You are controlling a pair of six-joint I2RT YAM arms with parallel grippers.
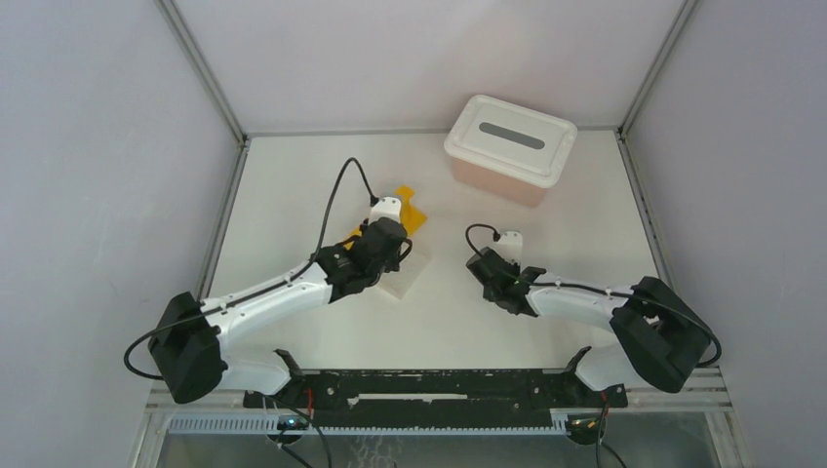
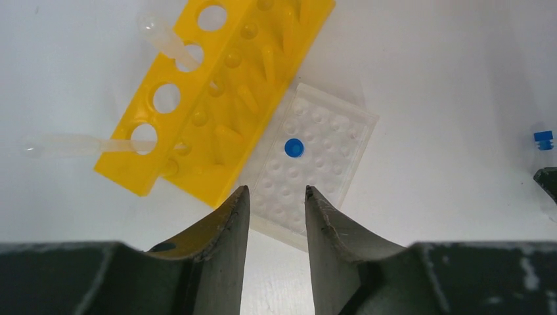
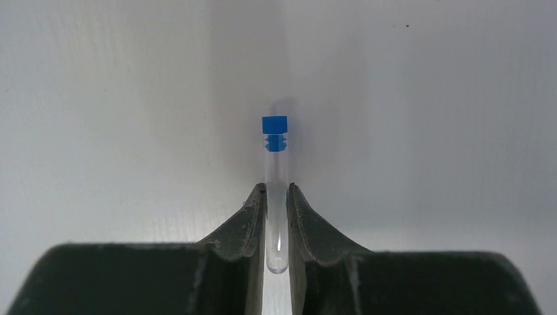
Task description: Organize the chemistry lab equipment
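The yellow tube rack [image 2: 217, 92] lies tilted on the table, with two thin clear droppers [image 2: 167, 42] poking through its round holes. Against it lies the small clear grid rack [image 2: 328, 141], with one blue-capped tube [image 2: 293, 147] standing in it. My left gripper [image 2: 276, 193] hovers open over the grid rack's near edge, with nothing between its fingers. My right gripper [image 3: 276, 190] is shut on a clear blue-capped tube [image 3: 274, 131], which sticks out forward past its fingertips. In the top view the left gripper [image 1: 395, 249] is over the racks and the right gripper [image 1: 480, 261] is to their right.
The large pink tub with its white slotted lid [image 1: 510, 141] stands at the back right. Grey enclosure walls close in the table on three sides. The right arm's held tube [image 2: 542, 139] shows at the far right edge of the left wrist view.
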